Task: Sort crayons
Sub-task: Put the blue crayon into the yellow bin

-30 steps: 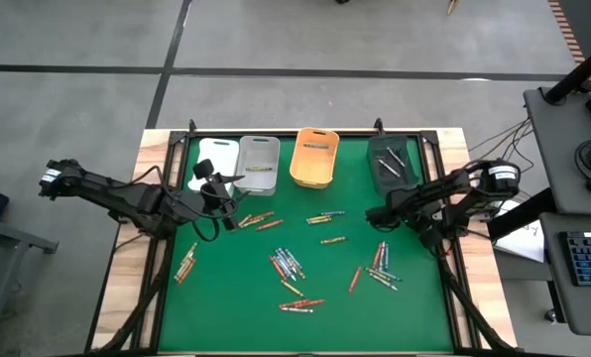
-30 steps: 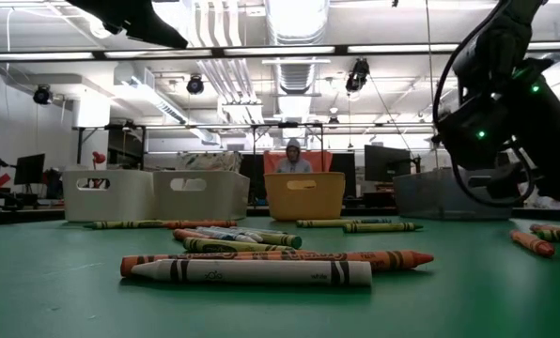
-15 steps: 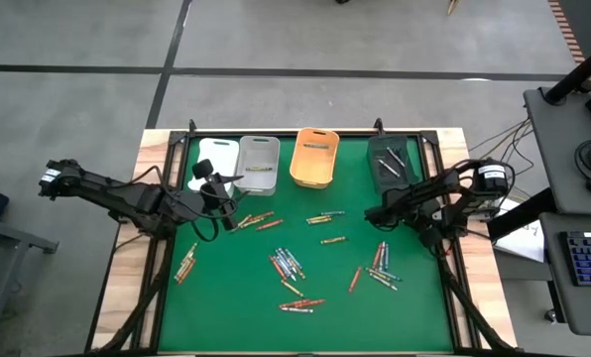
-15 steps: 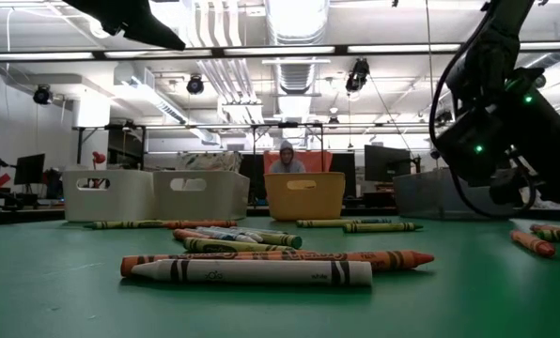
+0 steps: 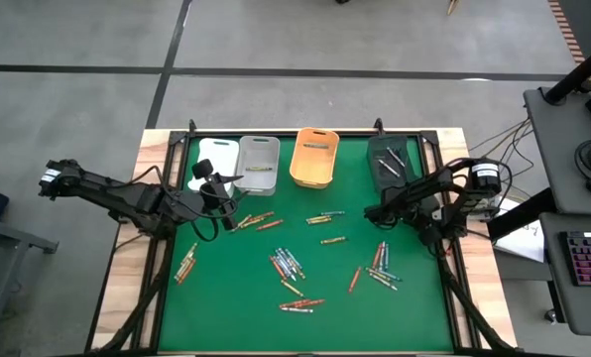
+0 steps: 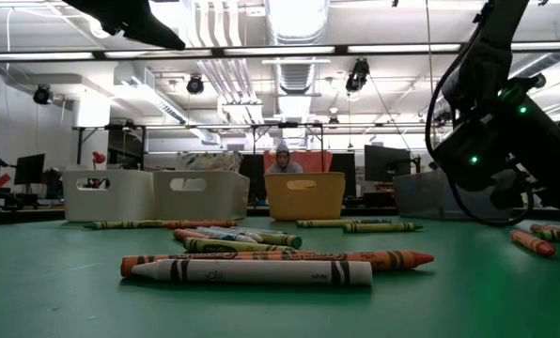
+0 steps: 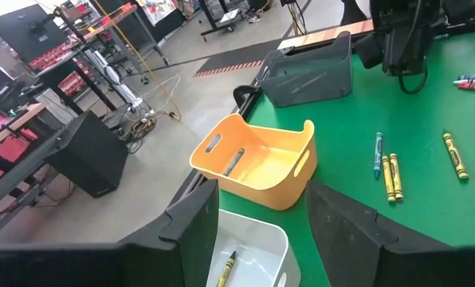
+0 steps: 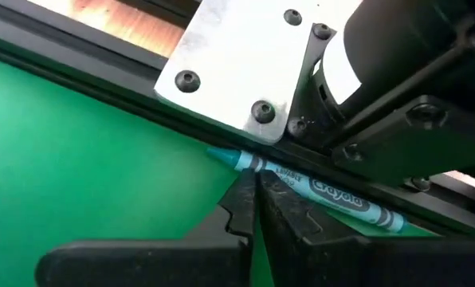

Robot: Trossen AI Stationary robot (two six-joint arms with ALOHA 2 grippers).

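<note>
Two arms reach inward; right end effector [image 5: 368, 213] is at blue crayon [image 8: 317, 188].

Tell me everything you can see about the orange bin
The orange bin is a small open-topped tub of smooth, plastic-looking orange-yellow material, with rounded corners and slot handles cut into its end walls. It stands upright on the green mat at the table's far edge, between the grey bin and the dark bin, touching neither. One grey crayon lies inside on its floor. No gripper touches it.
</note>
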